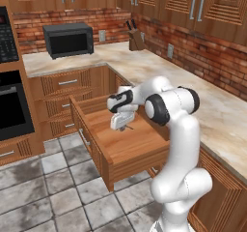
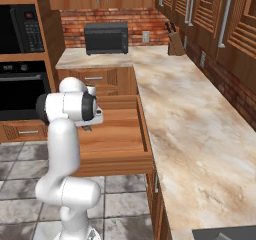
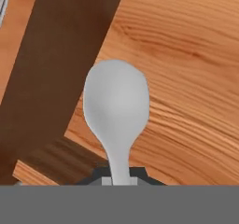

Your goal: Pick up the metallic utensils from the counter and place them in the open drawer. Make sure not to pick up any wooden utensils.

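While jaws clamp spoon (image 3: 116, 107), handle hidden, over open drawer (image 1: 126, 141)

Pale grey spoon (image 3: 116, 107), orange-brown grained drawer (image 1: 126, 144), beige-and-brown marbled counter (image 2: 195, 129).

The rendered scene is evenly and softly lit, without glare. The drawer's inner wall shows as a broad dark band to one side of the hand (image 3: 119, 181). Edges are slightly soft; no distortion is seen.

Brick wall (image 1: 72, 18), carved cabinets (image 2: 210, 9), grey tile floor (image 1: 58, 192)
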{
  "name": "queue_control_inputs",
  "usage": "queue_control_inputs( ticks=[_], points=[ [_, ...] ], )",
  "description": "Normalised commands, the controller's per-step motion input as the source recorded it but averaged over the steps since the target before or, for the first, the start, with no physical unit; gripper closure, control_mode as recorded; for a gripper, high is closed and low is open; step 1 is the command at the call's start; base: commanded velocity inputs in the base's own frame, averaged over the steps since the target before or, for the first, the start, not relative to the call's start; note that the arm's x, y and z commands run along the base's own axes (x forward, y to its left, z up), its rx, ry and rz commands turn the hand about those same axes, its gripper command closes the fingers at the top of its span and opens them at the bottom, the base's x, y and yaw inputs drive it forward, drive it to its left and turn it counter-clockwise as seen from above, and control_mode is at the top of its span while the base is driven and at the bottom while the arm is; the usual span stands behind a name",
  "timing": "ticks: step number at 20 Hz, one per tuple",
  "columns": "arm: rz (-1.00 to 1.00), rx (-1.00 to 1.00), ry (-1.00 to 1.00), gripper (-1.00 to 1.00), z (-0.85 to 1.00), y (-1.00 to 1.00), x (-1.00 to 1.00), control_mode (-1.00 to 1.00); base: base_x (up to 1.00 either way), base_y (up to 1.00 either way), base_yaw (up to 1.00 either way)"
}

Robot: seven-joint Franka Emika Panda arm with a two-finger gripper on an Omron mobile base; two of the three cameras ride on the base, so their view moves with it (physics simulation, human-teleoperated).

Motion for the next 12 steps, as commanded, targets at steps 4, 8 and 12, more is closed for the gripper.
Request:
queue_control_inputs(
  ticks=[4, 8, 12],
  points=[
    [0.00, -0.05, 0.08, 1.00, -0.32, 0.28, 0.49, -1.00, 0.00, 0.00, 0.00],
    [0.00, -0.01, 0.06, 1.00, -0.40, 0.03, 0.37, -1.00, 0.00, 0.00, 0.00],
    [0.00, 0.00, 0.04, 1.00, -0.50, 0.00, 0.33, -1.00, 0.00, 0.00, 0.00]
  ],
)
